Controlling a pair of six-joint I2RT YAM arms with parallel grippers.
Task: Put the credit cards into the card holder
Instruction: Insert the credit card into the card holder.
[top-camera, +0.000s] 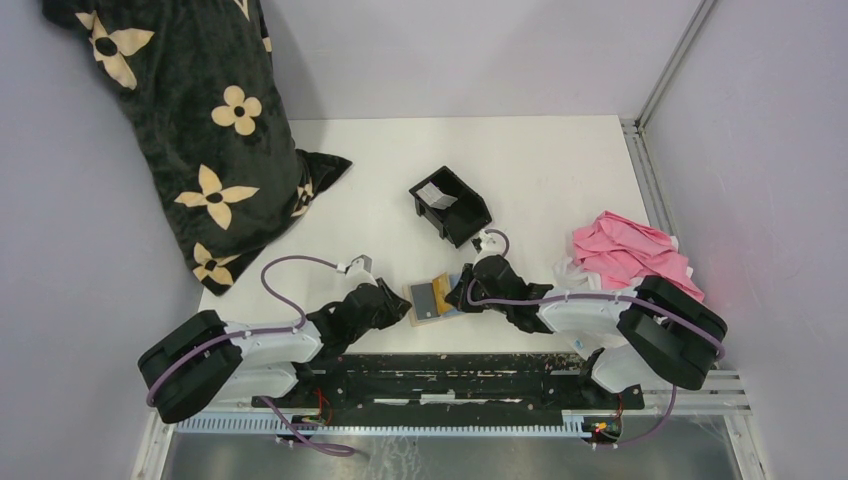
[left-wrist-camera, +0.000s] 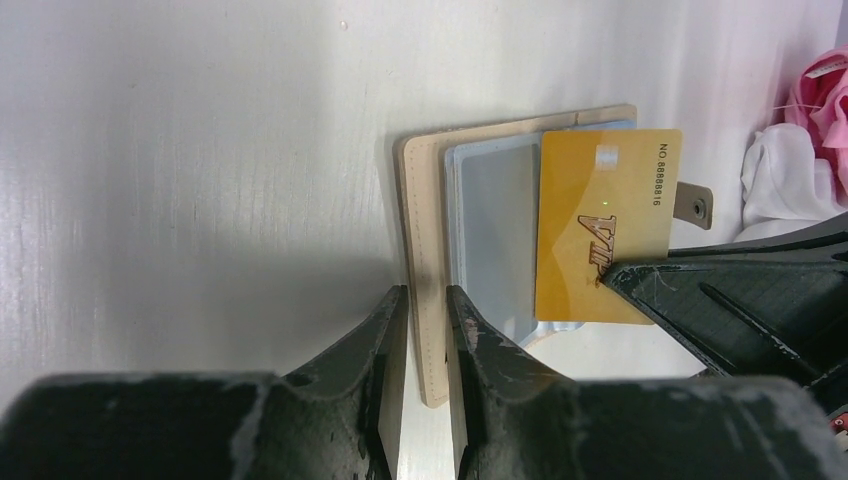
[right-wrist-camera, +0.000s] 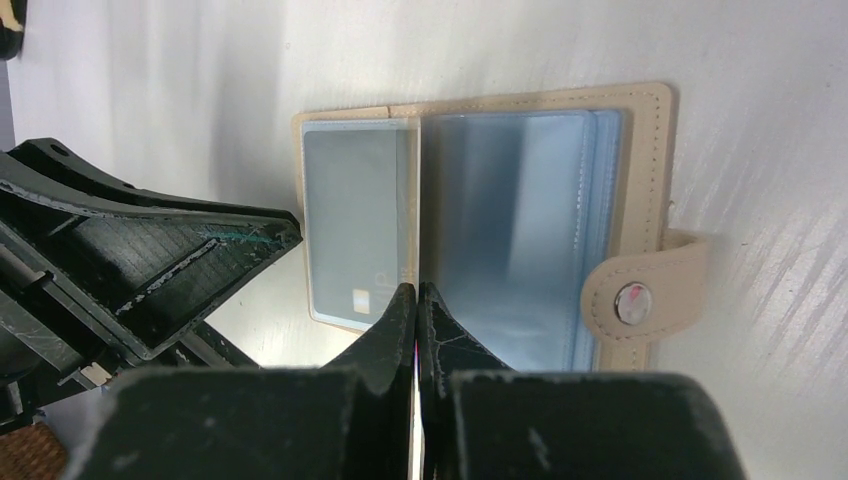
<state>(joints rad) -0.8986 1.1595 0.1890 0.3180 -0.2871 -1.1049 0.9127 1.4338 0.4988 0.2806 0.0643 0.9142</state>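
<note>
**Gold card hanging over the open holder**

Top camera: the card holder (top-camera: 428, 300) is lying open on the white table (top-camera: 540, 170), just ahead of the arm bases, and both arms are crowding in on it. The left gripper (top-camera: 402, 306) is meeting it from the left and the right gripper (top-camera: 455, 296) from the right. Further back, the black tray (top-camera: 452, 207) is sitting with a pale card (top-camera: 437, 194) inside. A pink cloth (top-camera: 630, 255) is lying at the right edge and a black flowered pillow (top-camera: 200, 130) is slumping far left.

Left wrist: the left fingers are standing slightly apart, the holder's tan cover edge showing between them. The golden-yellow card (left-wrist-camera: 600, 220) is hanging over the clear sleeves (left-wrist-camera: 490, 230), its lower edge nipped by the right arm's fingers. The snap tab (left-wrist-camera: 693, 204) is poking out beyond it.

Right wrist: the jaws are pressing together on that card, which is showing edge-on as a thin line above the holder's middle fold. A blue-grey card (right-wrist-camera: 355, 215) is sitting in the left sleeve.
</note>
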